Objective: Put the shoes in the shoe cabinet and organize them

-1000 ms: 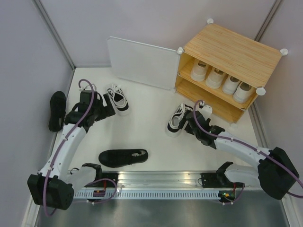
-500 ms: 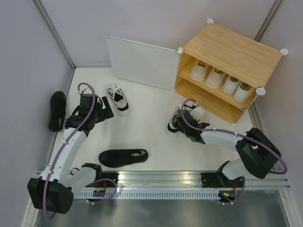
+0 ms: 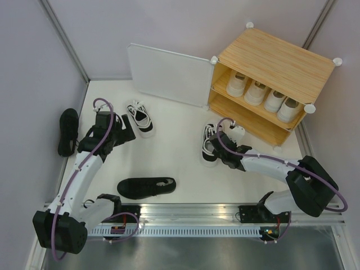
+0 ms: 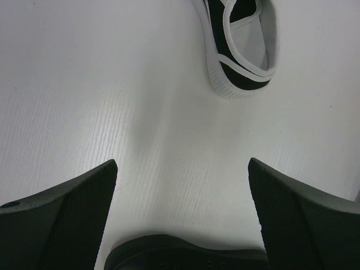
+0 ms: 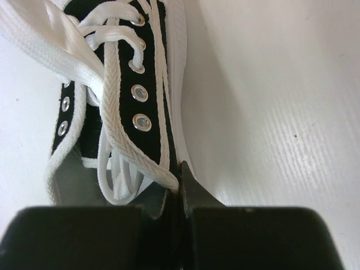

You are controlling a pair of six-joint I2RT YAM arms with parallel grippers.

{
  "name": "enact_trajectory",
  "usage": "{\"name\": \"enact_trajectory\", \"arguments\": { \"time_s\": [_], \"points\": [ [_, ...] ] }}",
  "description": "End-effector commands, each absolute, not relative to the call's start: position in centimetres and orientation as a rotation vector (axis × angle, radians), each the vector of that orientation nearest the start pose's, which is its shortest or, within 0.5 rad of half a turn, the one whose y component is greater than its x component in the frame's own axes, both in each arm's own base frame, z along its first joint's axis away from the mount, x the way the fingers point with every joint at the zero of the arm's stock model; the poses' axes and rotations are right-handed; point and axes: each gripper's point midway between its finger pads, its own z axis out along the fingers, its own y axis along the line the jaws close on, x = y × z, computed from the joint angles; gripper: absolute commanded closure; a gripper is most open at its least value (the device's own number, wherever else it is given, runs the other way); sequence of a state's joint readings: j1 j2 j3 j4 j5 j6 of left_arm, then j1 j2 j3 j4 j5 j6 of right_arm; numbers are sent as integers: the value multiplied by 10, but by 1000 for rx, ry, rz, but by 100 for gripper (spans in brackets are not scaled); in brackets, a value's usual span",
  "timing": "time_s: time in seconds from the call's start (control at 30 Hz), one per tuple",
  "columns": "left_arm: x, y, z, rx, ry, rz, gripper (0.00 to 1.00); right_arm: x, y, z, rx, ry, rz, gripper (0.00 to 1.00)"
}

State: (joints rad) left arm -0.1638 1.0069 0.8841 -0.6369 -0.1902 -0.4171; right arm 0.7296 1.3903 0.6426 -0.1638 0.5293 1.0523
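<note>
A black-and-white sneaker (image 3: pixel 209 144) (image 5: pixel 121 84) lies on the white floor in front of the shoe cabinet (image 3: pixel 275 59). My right gripper (image 3: pixel 217 148) (image 5: pixel 181 174) is shut on its side wall near the collar, with a lace pinched in. A second black-and-white sneaker (image 3: pixel 140 118) (image 4: pixel 242 50) lies at the left. My left gripper (image 3: pixel 126 130) (image 4: pixel 183 163) stands open just short of its heel, holding nothing. Two all-black shoes lie on the floor, one (image 3: pixel 146 187) near the front and one (image 3: pixel 67 131) at the left wall. Several white shoes (image 3: pixel 261 93) stand on the cabinet's upper shelf.
The cabinet's white door (image 3: pixel 169 73) stands open to the left, along the back of the floor. Its lower shelf (image 3: pixel 253 121) shows bare wood. Grey walls close in on both sides. A metal rail (image 3: pixel 191 216) with the arm bases runs along the near edge.
My right gripper has swung left and shut on the sneaker's side wall, and the sneaker has turned a little. The left arm shifted slightly and stays open.
</note>
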Motion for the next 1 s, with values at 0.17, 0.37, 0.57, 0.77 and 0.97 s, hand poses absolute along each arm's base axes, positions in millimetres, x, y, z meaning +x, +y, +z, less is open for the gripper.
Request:
{"name": "enact_trajectory", "arguments": {
  "time_s": [0.17,0.37,0.57,0.77,0.97],
  "points": [
    [290,-32,174,-337,2253,-85,0,358,158,130,691,1998,266,99],
    [290,-32,175,-336,2252,-84,0,401,142,131,736,1980,254,99],
    [290,-32,174,-334,2254,-83,0,431,143,125,743,1983,253,99],
    [289,-32,174,-331,2254,-84,0,453,135,123,781,1920,248,99],
    [290,-32,175,-330,2251,-84,0,479,124,120,818,1883,222,94]
  ]
}}
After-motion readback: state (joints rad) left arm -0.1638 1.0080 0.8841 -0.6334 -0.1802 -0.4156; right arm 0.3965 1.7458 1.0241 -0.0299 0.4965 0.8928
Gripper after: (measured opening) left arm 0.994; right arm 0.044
